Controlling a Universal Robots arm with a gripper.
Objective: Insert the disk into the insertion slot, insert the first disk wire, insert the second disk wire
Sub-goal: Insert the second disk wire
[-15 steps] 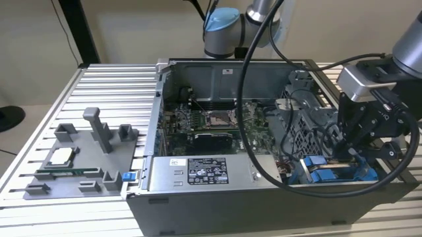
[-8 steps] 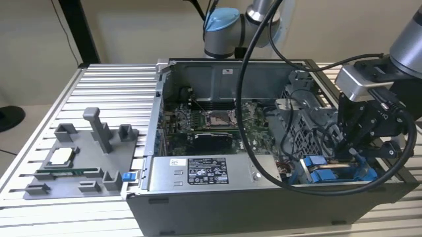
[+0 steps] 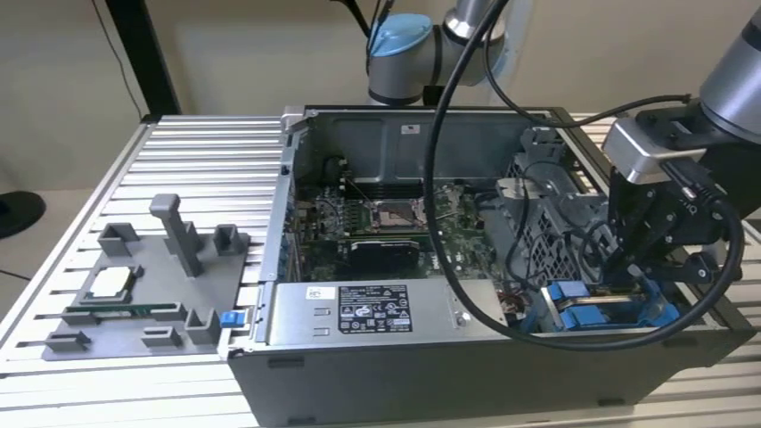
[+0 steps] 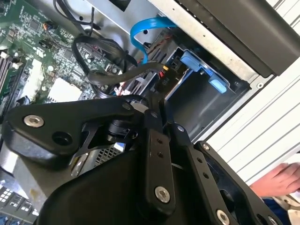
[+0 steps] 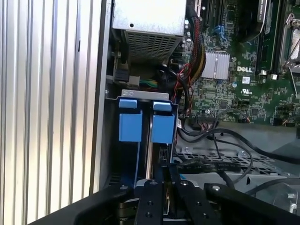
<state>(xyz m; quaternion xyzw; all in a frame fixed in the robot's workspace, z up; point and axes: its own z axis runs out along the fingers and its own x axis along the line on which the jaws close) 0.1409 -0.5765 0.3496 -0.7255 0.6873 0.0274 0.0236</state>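
Observation:
The insertion slot (image 5: 140,101) is a grey metal bay with two blue tabs (image 5: 130,124), at the open case's front corner on the exterior view's right (image 3: 594,308). A narrow silver edge (image 5: 149,154) with a blue strip beside it runs down the bay. It looks like the disk standing on edge inside. My gripper (image 5: 166,176) hangs over this bay (image 3: 636,267). Its fingers are pressed close together at a black wire plug (image 4: 164,79) with red and orange leads, right at the bay's wall (image 4: 206,108).
A blue flat cable (image 4: 140,33) curls above the bay. The grey power supply box (image 3: 356,310), the motherboard (image 3: 380,223) and a perforated cage (image 3: 541,223) fill the case. A grey fixture (image 3: 131,294) lies on the ribbed table. A person's hand (image 4: 281,180) rests nearby.

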